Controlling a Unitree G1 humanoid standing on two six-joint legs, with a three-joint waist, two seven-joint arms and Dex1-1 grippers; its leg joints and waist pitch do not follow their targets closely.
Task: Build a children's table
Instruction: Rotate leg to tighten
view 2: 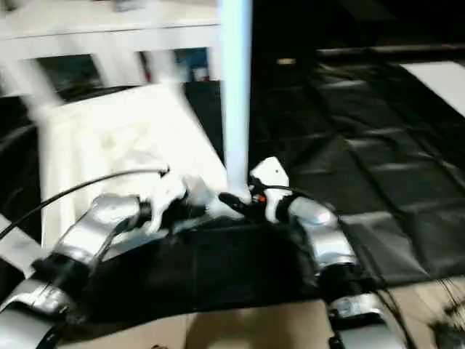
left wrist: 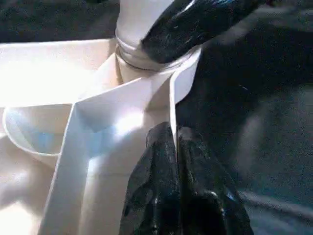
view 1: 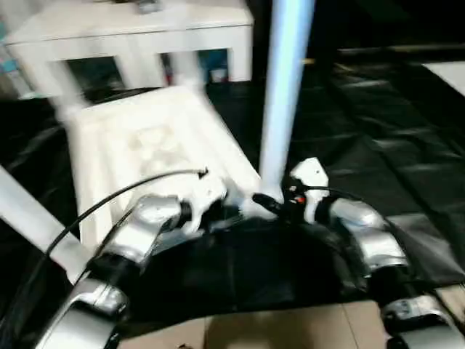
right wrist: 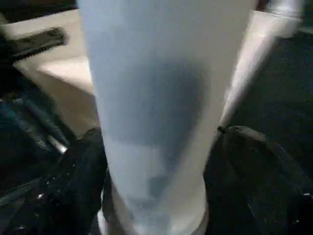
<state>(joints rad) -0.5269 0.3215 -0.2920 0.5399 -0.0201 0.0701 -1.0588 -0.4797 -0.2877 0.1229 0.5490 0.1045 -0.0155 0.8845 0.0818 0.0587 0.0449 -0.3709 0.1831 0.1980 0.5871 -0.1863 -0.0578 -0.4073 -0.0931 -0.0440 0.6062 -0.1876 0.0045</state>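
Note:
The children's table top [view 1: 145, 145] lies upside down on black cloth, its ribbed underside facing up. One white leg [view 1: 283, 94] stands upright in the near right corner socket [left wrist: 142, 58]. My left gripper [left wrist: 175, 129] is shut on the thin rim wall of the top, just beside that corner. My right gripper [right wrist: 164, 134] is open around the base of the leg, with one black finger [right wrist: 83, 181] on each side and a small gap at one side. Another white leg [view 1: 29, 218] lies slanted at the near left.
A white piece of furniture [view 1: 131, 29] stands behind the table top. Black cloth [view 1: 378, 160] covers the ground to the right and in front. A strip of tan floor [view 1: 290, 327] shows nearest me. A black cable [view 1: 109, 196] arcs over my left forearm.

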